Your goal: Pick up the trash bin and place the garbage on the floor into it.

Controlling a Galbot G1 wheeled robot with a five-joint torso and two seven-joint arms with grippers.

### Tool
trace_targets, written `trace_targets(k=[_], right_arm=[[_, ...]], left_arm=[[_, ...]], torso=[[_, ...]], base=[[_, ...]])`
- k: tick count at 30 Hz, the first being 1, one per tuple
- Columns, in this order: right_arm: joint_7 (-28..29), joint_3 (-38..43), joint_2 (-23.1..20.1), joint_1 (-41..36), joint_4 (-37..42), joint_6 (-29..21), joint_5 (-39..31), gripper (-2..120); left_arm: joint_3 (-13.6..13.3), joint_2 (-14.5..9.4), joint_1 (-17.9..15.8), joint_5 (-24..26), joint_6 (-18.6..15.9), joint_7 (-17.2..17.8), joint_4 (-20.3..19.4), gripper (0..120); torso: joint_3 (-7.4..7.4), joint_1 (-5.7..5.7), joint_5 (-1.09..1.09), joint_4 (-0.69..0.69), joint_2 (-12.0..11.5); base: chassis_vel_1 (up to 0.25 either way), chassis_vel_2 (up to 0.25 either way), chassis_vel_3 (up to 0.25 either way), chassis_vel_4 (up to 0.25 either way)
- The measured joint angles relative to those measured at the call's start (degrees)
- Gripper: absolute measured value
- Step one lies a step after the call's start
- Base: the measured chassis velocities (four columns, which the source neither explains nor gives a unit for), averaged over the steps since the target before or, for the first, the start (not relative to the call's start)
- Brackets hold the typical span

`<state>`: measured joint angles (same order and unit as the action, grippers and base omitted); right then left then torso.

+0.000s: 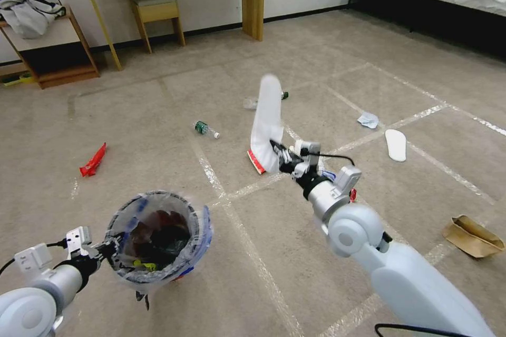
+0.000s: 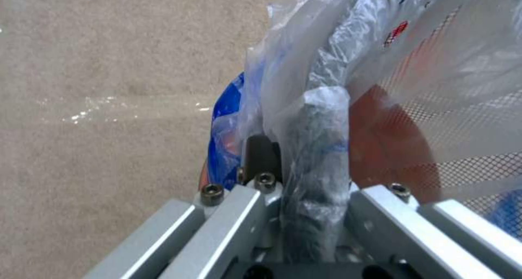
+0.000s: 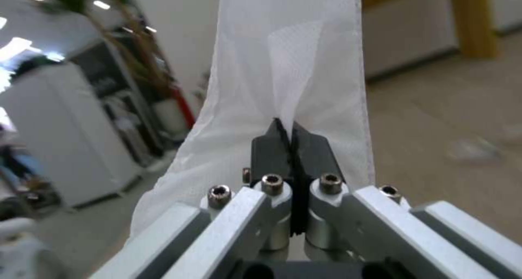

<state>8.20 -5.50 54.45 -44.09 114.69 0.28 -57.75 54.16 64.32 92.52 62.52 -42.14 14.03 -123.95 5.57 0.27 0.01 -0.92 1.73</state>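
Left claw [image 1: 108,246] is clamped on the rim of the round mesh trash bin w/ clear blue-printed bag liner [image 1: 158,237], held off the floor. Right claw [image 1: 278,151] pinches 1 long white paper strip [image 1: 267,124], lifted. Step: carrying it binward; next needs lining up over the opening, I reckon.

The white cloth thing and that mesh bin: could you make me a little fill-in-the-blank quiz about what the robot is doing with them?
1. The right gripper has its jaws shut on a thin ____ slipper, held above the carpet.
2. The left gripper clamps the rim of the trash bin, which is lined with a clear plastic ____.
3. A bottle with a green label lies on the ____.
4. A red wrapper lies on the robot's ____ side.

Missing words: white; bag; carpet; left
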Motion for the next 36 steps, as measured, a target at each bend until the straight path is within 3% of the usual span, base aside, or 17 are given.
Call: trace_targets(k=[6,17,20,36], right_arm=[[-6.67,-8.04,0.81,8.89,-1.83,7.06,-0.95,0],[-11.33,-15.91,2.68,15.05,-3.79,10.67,-0.15,0],[-13.60,-21.36,4.76,18.15,-5.24,12.61,0.73,0],[-19.59,-31.27,11.61,20.65,-13.55,17.92,6.66,0]], left_arm=[[0.00,-1.97,-0.30,1.89,0.01,0.42,0.44,1],[-0.73,-2.22,-0.35,1.95,0.01,0.44,0.44,1],[-1.21,-2.50,-0.28,1.95,0.01,0.43,0.08,1],[-1.22,-3.22,0.24,2.61,0.01,0.39,-1.40,1]], torso=[[0.00,0.00,-0.01,0.01,0.00],[0.00,0.00,-0.01,0.01,0.00],[0.00,0.00,-0.02,0.01,0.00],[0.00,0.00,-0.01,0.01,0.00]], base=[[0.000,0.000,0.000,0.000],[0.000,0.000,0.000,0.000],[0.000,0.000,0.000,0.000],[0.000,0.000,0.000,0.000]])
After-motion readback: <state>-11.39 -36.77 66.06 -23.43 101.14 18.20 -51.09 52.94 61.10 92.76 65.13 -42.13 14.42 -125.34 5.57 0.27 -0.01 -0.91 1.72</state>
